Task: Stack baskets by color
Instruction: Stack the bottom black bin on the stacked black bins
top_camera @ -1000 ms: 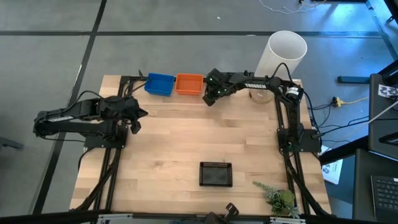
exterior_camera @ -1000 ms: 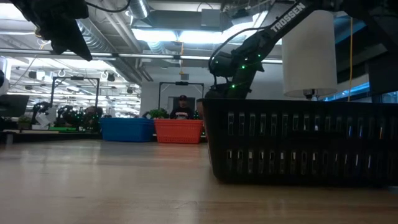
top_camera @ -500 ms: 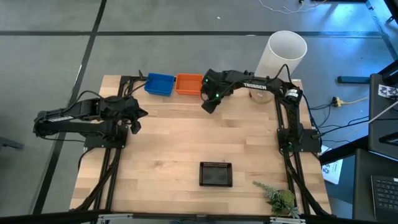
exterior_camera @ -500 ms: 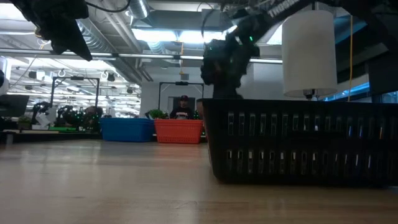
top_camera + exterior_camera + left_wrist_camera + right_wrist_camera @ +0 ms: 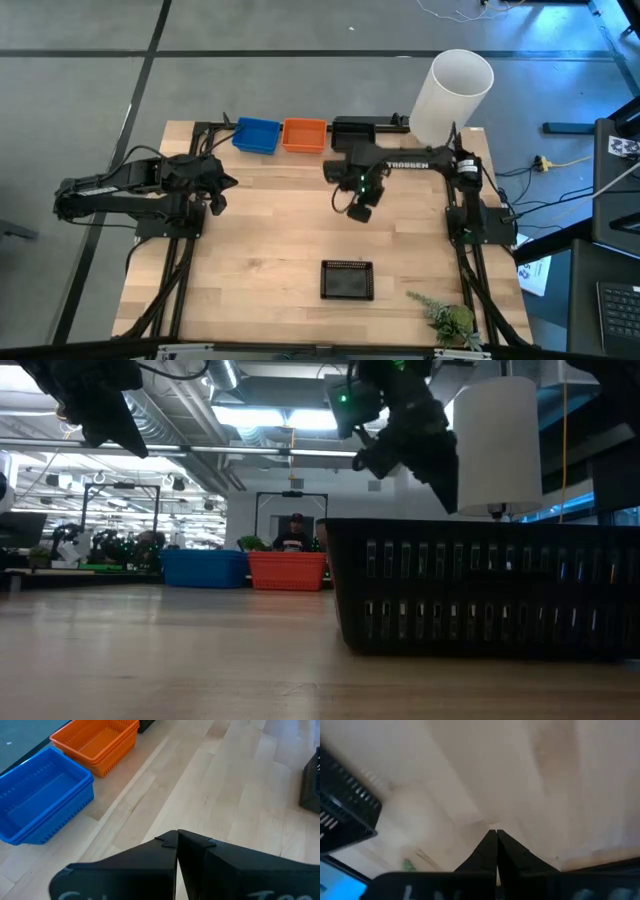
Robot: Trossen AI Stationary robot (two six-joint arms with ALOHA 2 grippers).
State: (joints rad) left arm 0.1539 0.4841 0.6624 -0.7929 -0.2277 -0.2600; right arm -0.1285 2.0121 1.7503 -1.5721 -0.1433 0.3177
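Note:
A blue basket point(image 5: 257, 136) and an orange basket point(image 5: 304, 134) rest side by side on their bottoms at the table's far edge. To the orange one's right sits a black basket point(image 5: 352, 129). Another black basket point(image 5: 347, 280) sits near the front edge and fills the low view's right point(image 5: 480, 585). My right gripper point(image 5: 360, 212) hangs shut over the table's middle, pointing steeply down at bare wood point(image 5: 494, 835). My left gripper point(image 5: 218, 195) waits shut and raised at the table's left point(image 5: 177, 837), facing the blue basket point(image 5: 45, 805) and the orange basket point(image 5: 97, 742).
A tall white cylinder point(image 5: 452, 92) stands at the far right corner. A small green plant point(image 5: 447, 320) lies at the near right corner. Bare wood point(image 5: 270, 230) spreads between the far row of baskets and the near black basket.
My right gripper has swung from beside the orange basket at the far edge toward the table's middle. It has risen and tipped until it points steeply down, and it has stayed shut. The black basket at the far edge now shows where the arm covered it.

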